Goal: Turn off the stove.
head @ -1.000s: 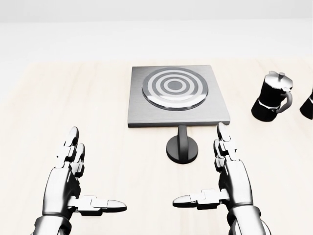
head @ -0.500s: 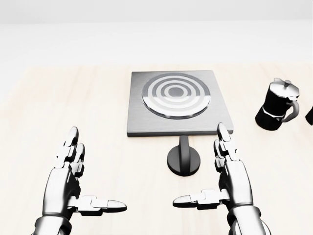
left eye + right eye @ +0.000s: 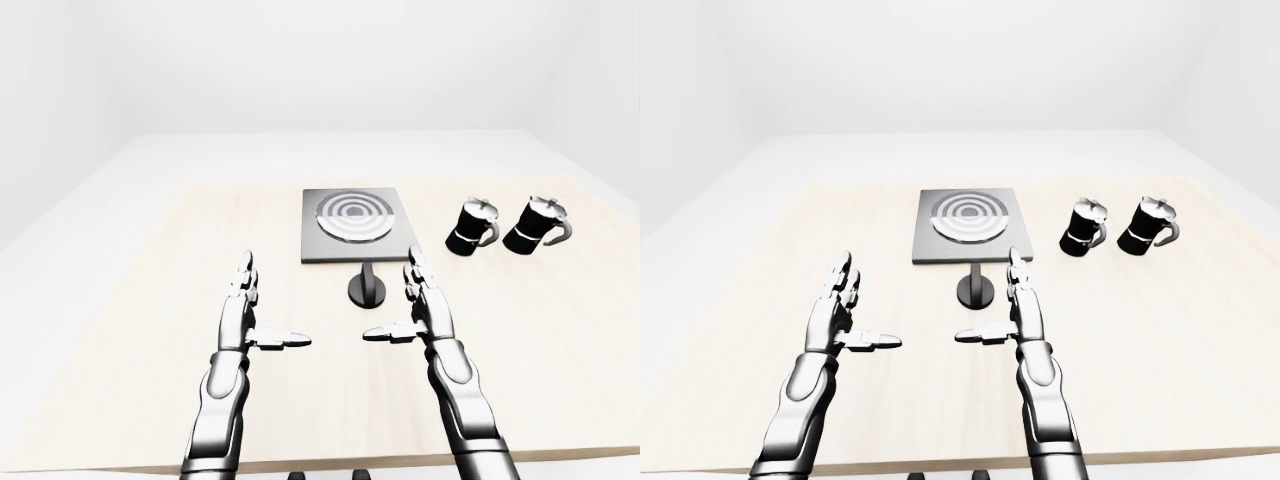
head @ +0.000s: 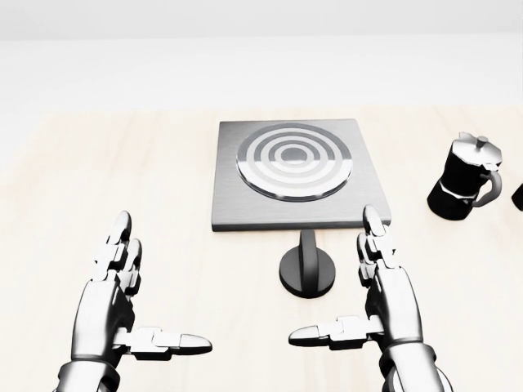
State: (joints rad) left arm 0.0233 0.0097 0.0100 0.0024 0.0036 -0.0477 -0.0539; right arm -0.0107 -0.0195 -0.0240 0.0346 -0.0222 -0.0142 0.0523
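In the head view the stove (image 4: pixel 237 204) is a grey square plate bearing a round burner (image 4: pixel 296 159) with concentric rings. Its black round knob (image 4: pixel 307 269), with an upright handle, stands on the table just below the plate's lower edge. My right hand (image 4: pixel 339 286) hovers open immediately right of the knob, fingers straight and thumb pointing left under it, not touching. Well left of the knob, my left hand (image 4: pixel 151 294) is open too, thumb pointing right. Neither hand holds anything.
Two black-and-silver moka pots (image 3: pixel 471 227) (image 3: pixel 535 224) stand right of the stove. Everything rests on a pale wooden table (image 3: pixel 120 300), whose near edge runs along the bottom of the left-eye view. White walls lie beyond.
The whole picture has shifted: stove, knob and pot sit slightly lower and further right, so the camera has moved. Both hands keep the same open pose.
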